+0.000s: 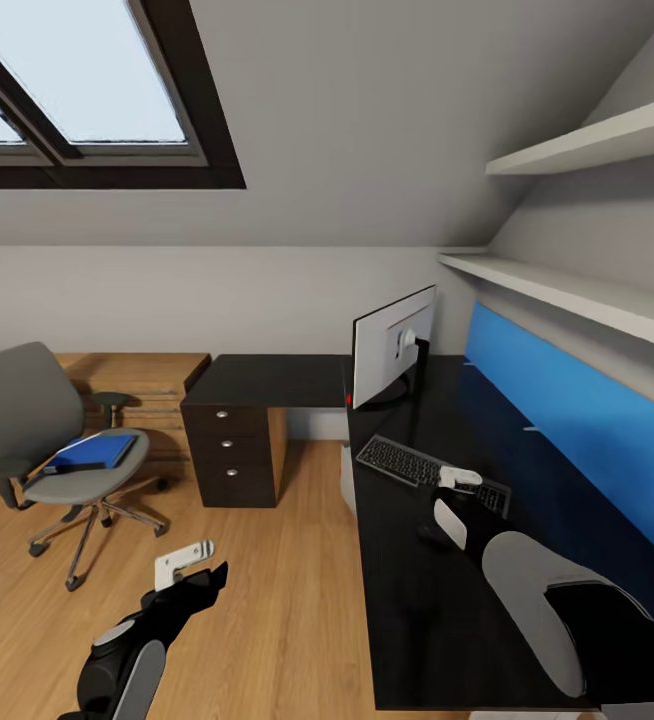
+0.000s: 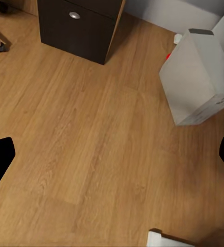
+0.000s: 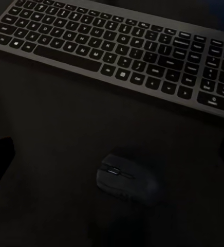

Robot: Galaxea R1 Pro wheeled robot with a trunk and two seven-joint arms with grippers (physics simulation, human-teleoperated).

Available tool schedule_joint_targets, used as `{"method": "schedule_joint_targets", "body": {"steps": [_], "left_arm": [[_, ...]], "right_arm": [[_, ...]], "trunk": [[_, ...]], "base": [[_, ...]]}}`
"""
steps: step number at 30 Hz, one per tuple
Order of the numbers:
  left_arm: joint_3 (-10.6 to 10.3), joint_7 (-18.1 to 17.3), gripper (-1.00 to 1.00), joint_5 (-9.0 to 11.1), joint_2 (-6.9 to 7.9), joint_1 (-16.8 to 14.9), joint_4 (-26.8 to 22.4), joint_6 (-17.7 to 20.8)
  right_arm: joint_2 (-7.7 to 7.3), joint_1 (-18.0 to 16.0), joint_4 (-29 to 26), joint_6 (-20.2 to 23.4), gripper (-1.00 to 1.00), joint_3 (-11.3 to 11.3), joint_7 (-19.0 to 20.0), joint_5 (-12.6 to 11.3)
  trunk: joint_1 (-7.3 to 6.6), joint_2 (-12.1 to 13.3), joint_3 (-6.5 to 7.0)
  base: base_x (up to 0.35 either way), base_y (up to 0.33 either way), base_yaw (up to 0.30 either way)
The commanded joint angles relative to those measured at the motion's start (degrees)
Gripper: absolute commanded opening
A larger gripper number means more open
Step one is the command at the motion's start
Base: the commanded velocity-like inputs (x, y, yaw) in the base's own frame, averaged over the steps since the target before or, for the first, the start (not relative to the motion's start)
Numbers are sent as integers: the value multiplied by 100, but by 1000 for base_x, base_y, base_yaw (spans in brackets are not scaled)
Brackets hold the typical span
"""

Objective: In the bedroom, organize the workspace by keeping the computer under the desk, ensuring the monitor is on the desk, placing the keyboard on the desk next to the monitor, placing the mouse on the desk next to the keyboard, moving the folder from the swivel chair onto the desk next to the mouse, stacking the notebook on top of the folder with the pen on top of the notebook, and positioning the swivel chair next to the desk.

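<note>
A large L-shaped desk with a glossy black top and a dark drawer unit with round silver knobs runs along the wall beneath a bright blue wall panel in an attic bedroom with a sloped ceiling and a dark-framed skylight. On the desk, a wide flat monitor with a light grey back on a thin black stand is at the far end; in front of it lies a slim keyboard with dark grey keys in a silver-grey frame. The right gripper hangs above the desk near the keyboard, and its wrist camera looks down on a small rounded dark mouse lying on the black top just beside the keyboard; its fingers sit spread at the frame's edges, holding nothing. The left gripper is low over the light wood floor, its fingers likewise parted and empty. Its wrist camera shows a light grey boxy computer tower with a small red light standing on the floor near the drawer unit. Well apart from the desk, a grey upholstered swivel chair with oval black armrests and a chrome wheeled base carries a flat bright blue folder on its seat.
</note>
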Motion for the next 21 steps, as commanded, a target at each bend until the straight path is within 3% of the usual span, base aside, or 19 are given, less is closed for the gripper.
{"method": "schedule_joint_targets", "body": {"steps": [1,21], "left_arm": [[-6,53,100,59,-1,-1,-11,18],[-11,55,100,61,1,10,-11,23]], "right_arm": [[-2,-3,-12,35,100,49,-35,-47],[7,-3,-2,26,100,49,-35,-53]], "trunk": [[24,-49,-27],[463,-851,-386]], "base": [[0,0,0],[0,0,0]]}}
